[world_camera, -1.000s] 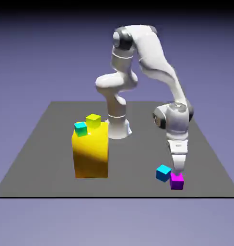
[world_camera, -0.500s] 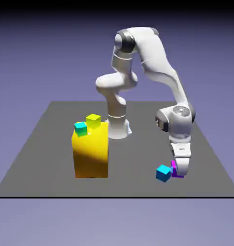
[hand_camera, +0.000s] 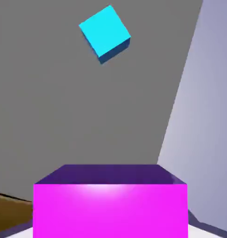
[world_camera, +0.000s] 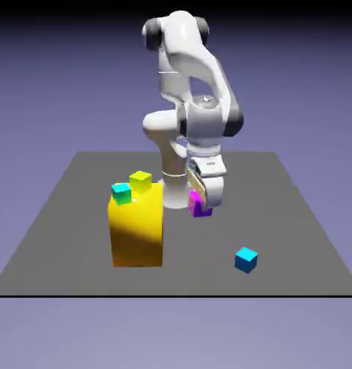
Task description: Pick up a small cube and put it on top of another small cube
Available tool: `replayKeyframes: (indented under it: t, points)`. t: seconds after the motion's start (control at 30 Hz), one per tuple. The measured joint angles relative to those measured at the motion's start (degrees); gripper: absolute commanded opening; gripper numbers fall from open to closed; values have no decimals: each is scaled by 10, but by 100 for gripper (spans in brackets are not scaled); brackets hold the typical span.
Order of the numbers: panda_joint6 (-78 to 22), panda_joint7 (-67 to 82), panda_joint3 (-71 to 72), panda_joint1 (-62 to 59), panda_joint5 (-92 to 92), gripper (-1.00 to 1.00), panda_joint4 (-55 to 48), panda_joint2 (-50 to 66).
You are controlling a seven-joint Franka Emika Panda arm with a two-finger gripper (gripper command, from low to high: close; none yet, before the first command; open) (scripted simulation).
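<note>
Exterior view takes in the whole layout: grey table (world_camera: 63,238), white arm (world_camera: 197,86) folded back over it, a tall yellow block (world_camera: 137,227) toward the exterior view's left. Two small cubes sit on the block's top, touching or nearly so: a lime-yellow cube (world_camera: 141,181) and a cyan cube (world_camera: 121,192). A second cyan cube (hand_camera: 105,33) lies alone on the table near the front edge, well apart from the block.

Gripper (world_camera: 200,204) hangs above the table just beside the block's upper right corner, clamped on the small magenta-purple cube (world_camera: 200,207), which is clear of the table. From outside, the fingers hide only part of the cube.

Hand view gives what the outside camera does not: the magenta cube large at the bottom, one bright face toward the lens, a darker face above it, edges level with the frame. Finger tips are hidden behind it. A cube has no long axis to note. Beyond it lie bare table, the lone cyan cube, backdrop at right, and a brown sliver at lower left that can't be identified.
</note>
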State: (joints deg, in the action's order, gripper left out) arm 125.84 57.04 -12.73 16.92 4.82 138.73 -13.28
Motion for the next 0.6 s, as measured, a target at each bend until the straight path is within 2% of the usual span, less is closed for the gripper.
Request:
replayKeyframes:
  t: [0.47,0.6]
  points:
    - [-216,319,-108,-97,90,-100,85,-291]
    - [-141,319,-125,-101,103,-100,142,-272]
